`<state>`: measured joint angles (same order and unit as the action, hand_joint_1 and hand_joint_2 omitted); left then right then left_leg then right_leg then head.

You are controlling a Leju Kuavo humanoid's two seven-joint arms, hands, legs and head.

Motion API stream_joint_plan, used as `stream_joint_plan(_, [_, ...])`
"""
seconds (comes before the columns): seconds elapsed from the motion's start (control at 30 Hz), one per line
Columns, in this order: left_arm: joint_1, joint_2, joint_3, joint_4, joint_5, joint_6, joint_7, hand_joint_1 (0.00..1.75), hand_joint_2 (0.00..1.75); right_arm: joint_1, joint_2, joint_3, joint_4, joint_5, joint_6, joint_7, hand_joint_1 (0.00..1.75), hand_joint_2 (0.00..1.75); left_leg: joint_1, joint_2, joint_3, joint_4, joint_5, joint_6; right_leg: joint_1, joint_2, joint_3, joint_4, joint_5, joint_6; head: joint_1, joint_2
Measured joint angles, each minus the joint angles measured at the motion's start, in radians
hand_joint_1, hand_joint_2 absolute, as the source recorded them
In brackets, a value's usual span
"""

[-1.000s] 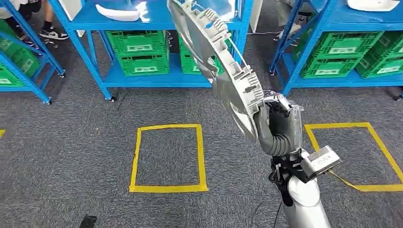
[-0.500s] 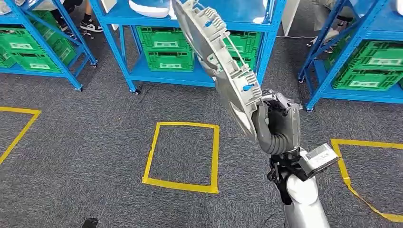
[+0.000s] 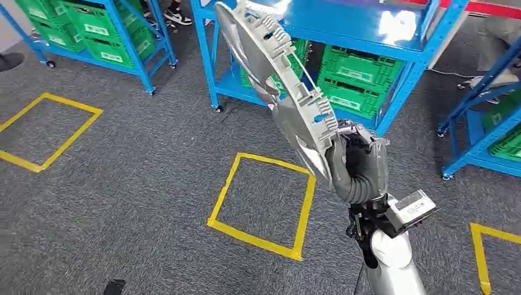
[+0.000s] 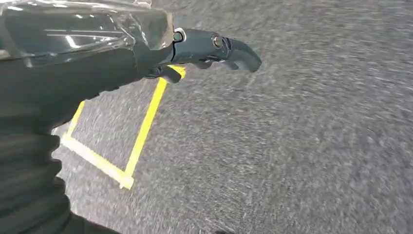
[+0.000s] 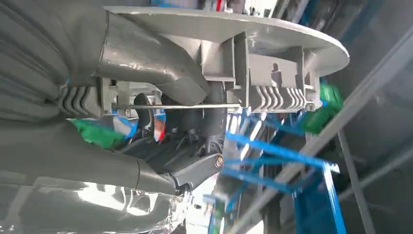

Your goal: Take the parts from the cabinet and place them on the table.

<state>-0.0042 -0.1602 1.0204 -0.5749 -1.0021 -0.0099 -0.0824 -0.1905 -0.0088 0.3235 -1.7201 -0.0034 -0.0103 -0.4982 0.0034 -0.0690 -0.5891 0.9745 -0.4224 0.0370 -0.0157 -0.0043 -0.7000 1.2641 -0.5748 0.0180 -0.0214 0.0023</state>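
Note:
A large grey ribbed plastic part [image 3: 276, 86], curved like a cover, stands tilted up in front of me in the head view. My right hand [image 3: 359, 166] grips its lower edge, fingers wrapped around the rim. The right wrist view looks along the part's [image 5: 234, 29] clips and ribs, with the thick grey thumb [image 5: 146, 53] pressed against it. My left hand [image 4: 204, 46] hangs over the grey carpet in the left wrist view, its dark fingers stretched out and holding nothing.
A blue rack [image 3: 368, 24] with green crates [image 3: 356, 67] stands straight ahead, with another rack [image 3: 485, 123] to the right and one at the far left [image 3: 92, 24]. Yellow tape squares [image 3: 264, 203] [image 3: 46, 132] mark the carpet. A person's shoe [image 3: 178, 15] shows behind the racks.
The whole picture has swung round, so the camera has turned: racks and floor squares now lie slanted. The part stays in my right hand in the same hold.

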Motion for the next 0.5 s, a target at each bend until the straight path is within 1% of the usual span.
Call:
stream_joint_plan(0.03, [0.000, 0.000, 0.000, 0.000, 0.000, 0.000, 0.000, 0.00, 1.75, -0.001, 0.000, 0.000, 0.000, 0.000, 0.000, 0.000, 1.75, 1.75, 0.002, -0.016, -0.001, 0.005, -0.003, -0.004, -0.005, 0.004, 0.031, -0.072, 0.035, 0.014, 0.000, 0.000])
stream_joint_plan(0.07, [0.001, -0.001, 0.000, 0.000, 0.000, 0.000, 0.000, 0.00, 1.75, -0.002, -0.001, 0.000, 0.000, 0.000, 0.000, 0.000, 1.75, 1.75, 0.005, -0.034, -0.002, 0.015, -0.008, -0.012, -0.013, 0.021, 0.078, -0.173, 0.079, 0.029, 0.000, 0.000])
stream_joint_plan(0.1, [0.001, 0.000, 0.000, 0.000, 0.000, 0.000, 0.000, 0.00, 1.75, -0.002, -0.001, 0.000, 0.000, 0.000, 0.000, 0.000, 1.75, 1.75, 0.006, -0.048, -0.009, 0.027, -0.014, -0.021, -0.024, 0.070, 0.103, -0.238, 0.098, 0.034, 0.002, 0.000])
stream_joint_plan(0.13, [0.001, 0.003, 0.000, 0.000, 0.000, 0.000, 0.000, 0.00, 1.75, -0.002, -0.001, 0.001, 0.000, 0.001, 0.000, 0.000, 1.75, 1.75, 0.000, -0.059, -0.019, 0.039, -0.020, -0.029, -0.017, 0.071, 0.109, -0.238, 0.098, 0.017, 0.003, 0.000])
stream_joint_plan(0.17, [0.004, 0.003, 0.000, 0.000, 0.000, 0.000, 0.000, 0.00, 1.75, -0.001, -0.002, 0.001, 0.000, 0.000, 0.000, 0.000, 1.75, 1.75, 0.001, -0.064, -0.025, 0.039, -0.018, -0.031, -0.014, 0.059, 0.104, -0.232, 0.097, 0.001, 0.000, 0.000])
stream_joint_plan(0.2, [0.008, 0.003, 0.000, 0.000, 0.000, 0.000, 0.000, 0.00, 1.75, -0.001, -0.001, 0.001, 0.000, 0.000, 0.000, 0.000, 1.75, 1.75, 0.004, -0.071, -0.027, 0.038, -0.018, -0.032, -0.010, 0.053, 0.103, -0.232, 0.098, -0.008, 0.001, 0.000])
stream_joint_plan(0.23, [0.013, 0.003, 0.000, 0.001, 0.000, 0.000, 0.000, 0.00, 1.75, -0.001, 0.000, 0.001, 0.000, 0.000, 0.000, 0.000, 1.75, 1.75, 0.007, -0.078, -0.028, 0.036, -0.016, -0.035, -0.008, 0.046, 0.104, -0.232, 0.098, -0.012, 0.001, 0.000])
stream_joint_plan(0.27, [0.015, 0.004, -0.001, 0.002, 0.000, 0.000, 0.000, 0.00, 1.75, -0.001, 0.001, 0.002, 0.000, 0.001, 0.000, 0.000, 1.75, 1.75, 0.009, -0.081, -0.030, 0.042, -0.021, -0.038, -0.020, 0.034, 0.107, -0.235, 0.100, -0.020, 0.001, 0.000])
stream_joint_plan(0.3, [0.016, 0.001, -0.001, 0.003, 0.000, 0.000, 0.000, 0.00, 1.75, -0.002, 0.003, 0.002, 0.000, 0.001, 0.000, 0.000, 1.75, 1.75, 0.003, -0.021, -0.040, 0.059, -0.031, -0.044, -0.015, 0.026, 0.112, -0.236, 0.098, -0.024, 0.000, 0.000])
stream_joint_plan(0.33, [0.012, 0.005, -0.001, 0.003, 0.000, 0.000, 0.000, 0.00, 1.75, -0.002, 0.005, 0.001, 0.000, 0.000, 0.000, 0.000, 1.75, 1.75, 0.002, 0.033, -0.063, 0.112, -0.059, -0.051, -0.012, 0.014, 0.116, -0.236, 0.094, -0.030, -0.011, 0.000])
stream_joint_plan(0.37, [0.009, 0.005, -0.001, 0.003, 0.000, 0.000, 0.000, 0.00, 1.75, -0.002, 0.004, -0.001, 0.000, 0.000, 0.000, 0.000, 1.75, 1.75, 0.006, 0.059, -0.100, 0.187, -0.093, -0.055, -0.008, 0.004, 0.118, -0.235, 0.091, -0.035, -0.010, 0.000])
stream_joint_plan(0.4, [0.008, 0.006, -0.001, 0.003, 0.000, 0.000, 0.000, 0.00, 1.75, -0.002, 0.004, -0.002, 0.000, 0.000, 0.000, 0.000, 1.75, 1.75, 0.009, 0.069, -0.145, 0.275, -0.125, -0.057, -0.004, -0.009, 0.119, -0.235, 0.089, -0.038, -0.011, 0.000])
stream_joint_plan(0.43, [0.008, 0.004, -0.001, 0.004, 0.002, 0.000, 0.000, 0.00, 1.75, -0.002, 0.004, -0.003, 0.000, 0.000, 0.000, 0.000, 1.75, 1.75, 0.010, 0.069, -0.179, 0.336, -0.144, -0.058, -0.002, -0.022, 0.120, -0.235, 0.086, -0.041, -0.011, 0.000])
stream_joint_plan(0.47, [0.009, 0.003, -0.001, 0.005, 0.002, -0.001, 0.000, 0.00, 1.75, -0.001, 0.004, -0.003, 0.000, 0.000, 0.000, 0.000, 1.75, 1.75, 0.011, 0.069, -0.194, 0.356, -0.139, -0.057, 0.000, -0.034, 0.122, -0.235, 0.085, -0.043, -0.011, 0.000])
stream_joint_plan(0.5, [0.009, 0.003, -0.002, 0.005, 0.002, -0.001, 0.000, 0.00, 1.75, -0.001, 0.004, -0.003, 0.000, 0.001, 0.000, 0.001, 1.75, 1.75, 0.011, 0.070, -0.184, 0.328, -0.116, -0.054, 0.002, -0.045, 0.123, -0.235, 0.082, -0.046, -0.011, 0.000])
